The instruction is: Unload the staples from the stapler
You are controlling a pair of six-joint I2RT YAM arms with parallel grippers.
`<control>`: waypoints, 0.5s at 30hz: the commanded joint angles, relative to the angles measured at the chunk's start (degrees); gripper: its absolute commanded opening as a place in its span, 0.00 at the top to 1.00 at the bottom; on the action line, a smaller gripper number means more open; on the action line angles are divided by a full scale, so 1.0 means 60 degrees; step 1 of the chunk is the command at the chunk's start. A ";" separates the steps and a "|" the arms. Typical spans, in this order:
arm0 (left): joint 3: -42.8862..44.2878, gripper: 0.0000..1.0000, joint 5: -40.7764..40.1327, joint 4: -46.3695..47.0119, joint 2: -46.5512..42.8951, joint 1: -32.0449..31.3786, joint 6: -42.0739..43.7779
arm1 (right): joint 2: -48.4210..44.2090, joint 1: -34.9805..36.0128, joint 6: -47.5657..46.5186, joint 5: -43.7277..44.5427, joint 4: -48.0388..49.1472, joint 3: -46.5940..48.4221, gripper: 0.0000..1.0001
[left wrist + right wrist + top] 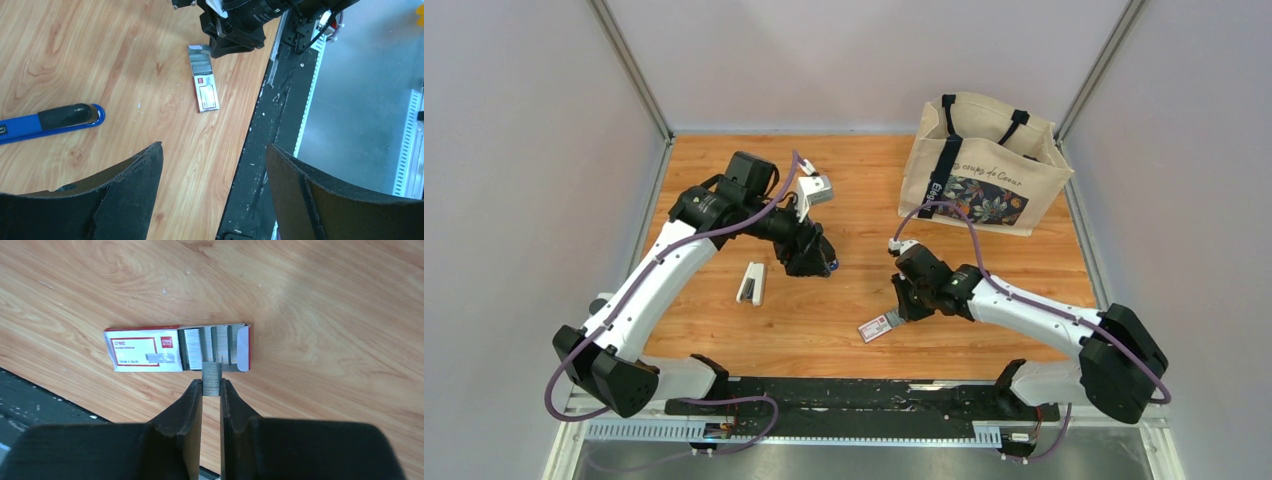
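Surface: a wood-grain table (864,180), with a black rail (864,395) running along its lower edge in the top view.
Room: pale grey walls (524,150) close in on three sides, with metal posts at the back corners.
Stapler (20,131): lies flat on the wood at the left edge of the left wrist view, blue with a black pad on top.
Left gripper (214,150): fingers spread wide with nothing between them, high over the middle of the table.
Right gripper (212,385): fingers pressed in on a short strip of staples (212,372), right at the open end of the staple box (145,351).
Other things: a white stapler (752,282) left of centre and a tote bag (984,165) at the upper right of the top view.
Cut off: the stapler's far end runs out of the left wrist view.
Hidden: in the top view the left gripper covers nearly all of the stapler.
Hard to make out: whether the pinched strip touches the box, and the small print on its label.
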 commanded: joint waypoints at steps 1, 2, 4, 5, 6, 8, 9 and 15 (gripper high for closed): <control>-0.0150 0.17 -0.0149 -0.0049 -0.0076 0.0039 0.0666 | 0.0497 0.0048 -0.0427 0.0180 0.0109 0.0150 1.00; -0.0179 0.17 -0.0135 -0.0020 -0.0076 0.0039 0.0695 | 0.0556 0.0048 -0.0457 0.0136 0.0196 0.0150 1.00; -0.0209 0.17 -0.0164 -0.0005 -0.0076 0.0039 0.0754 | 0.0731 0.0048 -0.0545 0.0077 0.0270 0.0179 1.00; -0.0209 0.17 -0.0149 -0.0005 -0.0076 0.0039 0.0769 | 0.0790 0.0048 -0.0560 -0.0010 0.0314 0.0179 1.00; -0.0223 0.17 -0.0149 0.0009 -0.0061 0.0039 0.0769 | 0.0921 0.0048 -0.0560 -0.0025 0.0329 0.0194 1.00; -0.0282 0.17 -0.0149 0.0068 -0.0061 0.0039 0.0769 | 0.1054 0.0048 -0.0574 -0.0113 0.0343 0.0223 1.00; -0.0311 0.16 -0.0149 0.0068 -0.0047 0.0039 0.0769 | 0.1098 0.0048 -0.0574 -0.0157 0.0372 0.0223 1.00; -0.0531 0.16 -0.0149 0.0156 -0.0090 0.0039 0.0784 | 0.1289 0.0136 -0.0574 -0.0216 0.0504 0.0135 1.00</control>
